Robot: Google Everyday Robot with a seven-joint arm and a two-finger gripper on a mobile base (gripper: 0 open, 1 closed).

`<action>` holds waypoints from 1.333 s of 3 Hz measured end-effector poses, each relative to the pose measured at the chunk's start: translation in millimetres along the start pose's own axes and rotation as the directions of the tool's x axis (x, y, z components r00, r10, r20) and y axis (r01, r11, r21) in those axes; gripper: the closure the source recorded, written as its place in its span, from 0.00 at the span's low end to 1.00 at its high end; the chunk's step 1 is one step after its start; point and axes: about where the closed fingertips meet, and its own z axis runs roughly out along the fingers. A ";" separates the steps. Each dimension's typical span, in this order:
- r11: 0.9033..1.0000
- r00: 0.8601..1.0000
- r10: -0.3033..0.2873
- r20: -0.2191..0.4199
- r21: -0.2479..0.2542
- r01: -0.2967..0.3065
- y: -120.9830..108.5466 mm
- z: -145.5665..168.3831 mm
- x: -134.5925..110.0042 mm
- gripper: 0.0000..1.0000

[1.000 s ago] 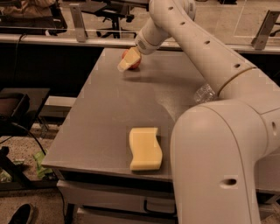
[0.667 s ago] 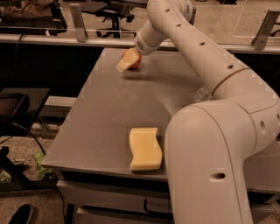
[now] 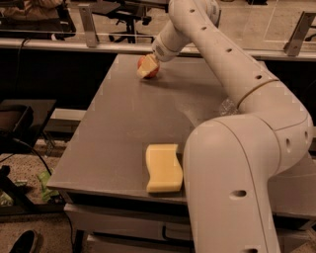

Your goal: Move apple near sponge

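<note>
Little has changed: gripper (image 3: 147, 70) stays at the table's (image 3: 113, 128) far edge, closing around apple (image 3: 143, 62); sponge (image 3: 163, 167) well apart.

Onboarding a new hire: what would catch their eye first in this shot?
The big white arm fills the right foreground, reaching across the grey table. Its pincer sits at the red apple by the far edge, while the pale yellow sponge lies near the front edge.

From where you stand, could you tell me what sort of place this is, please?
Probably an office-style robotics lab: wheeled office chairs stand behind a plain grey table. The end effector is at the apple, at the table's far end.
</note>
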 end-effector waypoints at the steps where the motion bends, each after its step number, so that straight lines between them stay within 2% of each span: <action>1: 0.999 0.999 -0.022 0.025 -0.027 0.023 3.1 -14.5 0.1 0.55; 2: 0.996 0.996 -0.059 0.062 -0.064 0.063 11.2 -36.0 1.5 0.78; 3: 0.984 0.987 -0.127 0.100 -0.112 0.138 27.1 -68.8 11.1 0.99; 4: 0.958 0.970 -0.214 0.118 -0.169 0.232 50.8 -102.2 32.3 1.00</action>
